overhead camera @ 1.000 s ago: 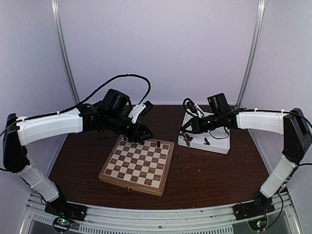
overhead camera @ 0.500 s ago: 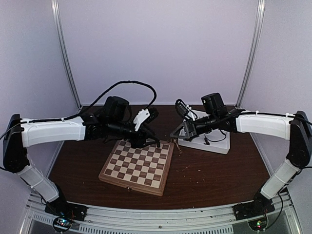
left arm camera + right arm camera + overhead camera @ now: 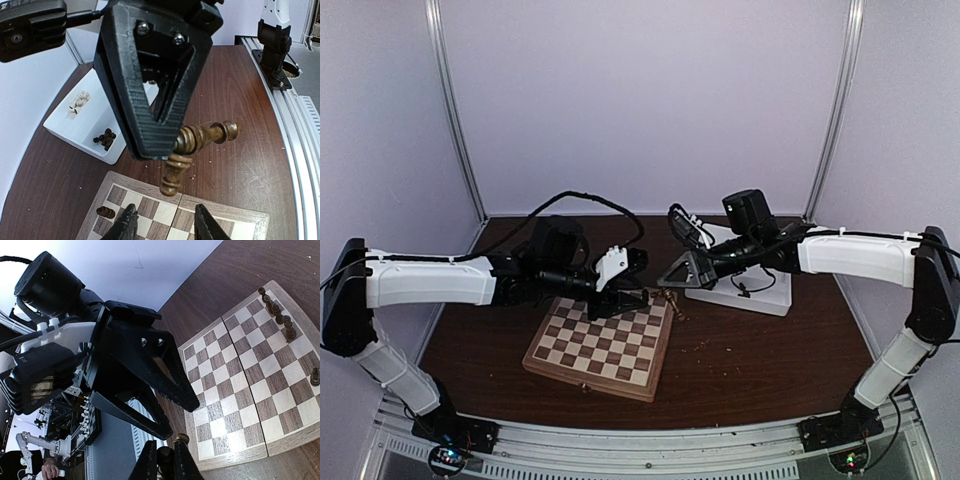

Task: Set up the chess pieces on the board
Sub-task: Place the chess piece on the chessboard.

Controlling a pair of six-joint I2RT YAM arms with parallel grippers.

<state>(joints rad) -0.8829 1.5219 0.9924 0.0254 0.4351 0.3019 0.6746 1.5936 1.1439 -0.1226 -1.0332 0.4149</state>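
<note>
Over far edge of board: right gripper and left gripper close together.
Right clamps two dark chess pieces; left jaws stand apart, empty, near them.

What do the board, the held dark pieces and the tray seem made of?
Board: wood, with visible grain in the tan and dark checks and a satin finish. Held pieces: likely turned wood, dark stain, slight gloss on the rings. Tray: probably plastic, uniform matte white.
</note>
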